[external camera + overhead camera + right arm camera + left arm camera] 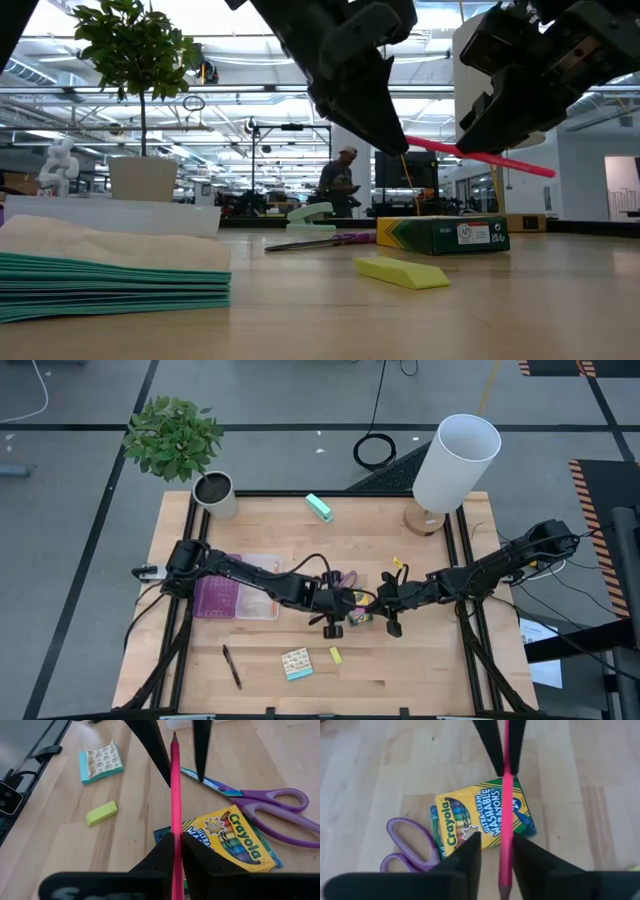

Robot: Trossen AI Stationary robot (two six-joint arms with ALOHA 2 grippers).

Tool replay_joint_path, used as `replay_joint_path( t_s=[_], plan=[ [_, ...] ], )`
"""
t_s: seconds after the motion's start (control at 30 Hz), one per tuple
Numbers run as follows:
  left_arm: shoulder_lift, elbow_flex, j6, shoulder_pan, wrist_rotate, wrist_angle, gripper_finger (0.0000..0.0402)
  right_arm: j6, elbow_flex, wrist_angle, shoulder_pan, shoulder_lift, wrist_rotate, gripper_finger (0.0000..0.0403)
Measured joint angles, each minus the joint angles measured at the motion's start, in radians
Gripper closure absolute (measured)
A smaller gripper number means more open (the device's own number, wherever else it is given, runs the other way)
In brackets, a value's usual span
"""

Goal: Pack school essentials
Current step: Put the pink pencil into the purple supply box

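Note:
A pink pencil (440, 149) hangs level above the yellow-green crayon box (480, 820), with my right gripper (176, 851) shut on it. My left gripper (496, 857) is open. Its fingers stand on either side of the pencil's pointed end (504, 887); I cannot tell whether one touches it. In the high view both grippers meet at the table's middle (365, 608). Purple-handled scissors (270, 807) lie flat beside the box. The yellow piece (101, 813), the patterned pad (100, 760) and the black pen (231, 666) lie nearer the front edge. My right gripper pinches the pink pencil's shaft (175, 827) between its two fingers. The fingers come slanting down from the table's right, along the pencil. The pencil is lifted clear above the crayon box, nearly level. Its point faces my left gripper and its blunt end (545, 170) sticks out behind.
A purple-and-clear flat case (235, 600) lies under my left arm. A teal block (319, 507), a potted plant (213, 493) and a white lamp (455, 465) stand along the far edge. A small orange-yellow item (397, 565) lies near my right arm.

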Motion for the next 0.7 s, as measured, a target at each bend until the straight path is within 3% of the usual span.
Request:
replay_joint_path(
  t_s=[0.27, 0.43, 0.57, 0.7],
  plan=[
    [0.000, 0.000, 0.018, -0.003, 0.008, -0.002, 0.0384, -0.001, 0.000, 0.000, 0.000, 0.000, 0.005, 0.0383],
    [0.000, 0.000, 0.017, 0.000, 0.002, -0.008, 0.0380, -0.001, 0.000, 0.010, 0.002, 0.000, 0.064, 0.0370],
    [0.000, 0.000, 0.007, 0.000, -0.002, -0.038, 0.0377, 0.001, 0.000, 0.057, 0.003, -0.001, 0.074, 0.0326],
    [-0.016, 0.000, -0.034, 0.000, -0.005, -0.116, 0.0385, 0.013, 0.000, 0.069, 0.003, -0.011, 0.075, 0.0257]
  ],
)
